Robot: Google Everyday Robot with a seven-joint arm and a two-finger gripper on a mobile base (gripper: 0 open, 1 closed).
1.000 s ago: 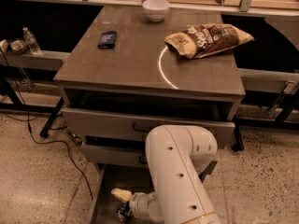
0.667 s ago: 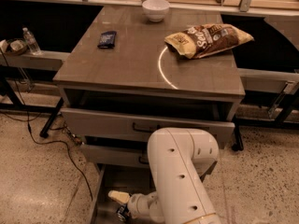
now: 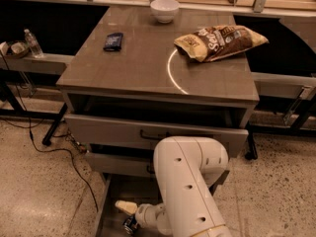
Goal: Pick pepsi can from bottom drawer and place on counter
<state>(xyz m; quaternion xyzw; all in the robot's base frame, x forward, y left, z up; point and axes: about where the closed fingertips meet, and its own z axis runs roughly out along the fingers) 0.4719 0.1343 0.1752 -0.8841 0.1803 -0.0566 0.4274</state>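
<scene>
White robot gripper point(image 3: 127, 215), grip state indiscernible, beside small blue pepsi can point(image 3: 131, 225) in long grey bottom drawer point(image 3: 123, 189): centre can, then lift vertically.

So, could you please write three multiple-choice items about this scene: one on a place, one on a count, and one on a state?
1. Where is the pepsi can?
A. on the background shelf
B. in the bottom drawer, next to the gripper
C. inside a bowl

2. How many things lie on the counter?
A. one
B. three
C. five

3. What is the state of the bottom drawer?
A. pulled out
B. pushed shut
C. removed and lying upside down

Answers:
1 B: the can lies low in the drawer tray, right by the gripper.
2 B: a white bowl, a dark blue packet and a chip bag are there.
3 A: its tray stands far out, open from above.
</scene>
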